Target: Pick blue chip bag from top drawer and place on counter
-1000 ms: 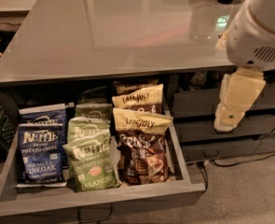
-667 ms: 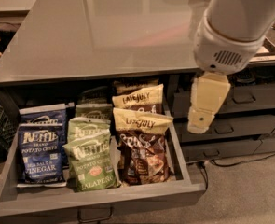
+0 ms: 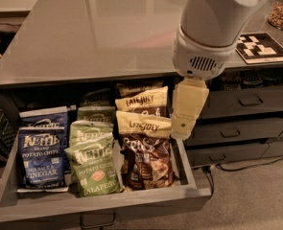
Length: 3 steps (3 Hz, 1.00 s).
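The top drawer (image 3: 98, 205) stands pulled open under the grey counter (image 3: 93, 32). A blue Kettle chip bag (image 3: 41, 153) lies at the drawer's left end, with a second blue bag (image 3: 47, 120) partly tucked behind it. My gripper (image 3: 183, 126) hangs from the white arm (image 3: 210, 28) over the drawer's right edge, beside the yellow-topped bags. It is well to the right of the blue bags and holds nothing that I can see.
Green jalapeño bags (image 3: 90, 164) fill the drawer's middle and brown Late July bags (image 3: 143, 128) its right. Closed drawers (image 3: 241, 128) stand to the right. A checkered marker (image 3: 263, 47) and a bowl (image 3: 282, 16) sit on the counter's right end.
The arm has swung left from the right edge of the view, and the gripper now hangs over the right side of the drawer. The bags have not moved.
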Tool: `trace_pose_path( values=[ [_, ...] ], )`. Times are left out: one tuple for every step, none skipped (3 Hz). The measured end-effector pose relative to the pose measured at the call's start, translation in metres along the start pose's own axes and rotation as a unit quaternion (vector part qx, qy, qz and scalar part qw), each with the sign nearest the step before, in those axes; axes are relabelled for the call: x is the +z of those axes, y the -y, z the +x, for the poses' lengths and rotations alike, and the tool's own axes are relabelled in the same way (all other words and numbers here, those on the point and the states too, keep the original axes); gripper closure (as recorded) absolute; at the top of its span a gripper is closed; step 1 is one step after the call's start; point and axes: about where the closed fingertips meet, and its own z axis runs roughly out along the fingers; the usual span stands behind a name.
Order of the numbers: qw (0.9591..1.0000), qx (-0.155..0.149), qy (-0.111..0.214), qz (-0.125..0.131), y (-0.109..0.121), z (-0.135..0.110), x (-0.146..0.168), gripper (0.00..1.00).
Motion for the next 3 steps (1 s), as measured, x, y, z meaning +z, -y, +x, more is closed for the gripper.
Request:
trace_pose_path(
  values=[
    [0.9999, 0.014, 0.004, -0.007, -0.002, -0.001, -0.006, 0.0],
    [0.9995, 0.032, -0.001, -0.002, -0.005, -0.01, -0.018, 0.0],
    [0.9987, 0.021, 0.021, 0.04, -0.013, -0.08, -0.037, 0.0]
  ],
)
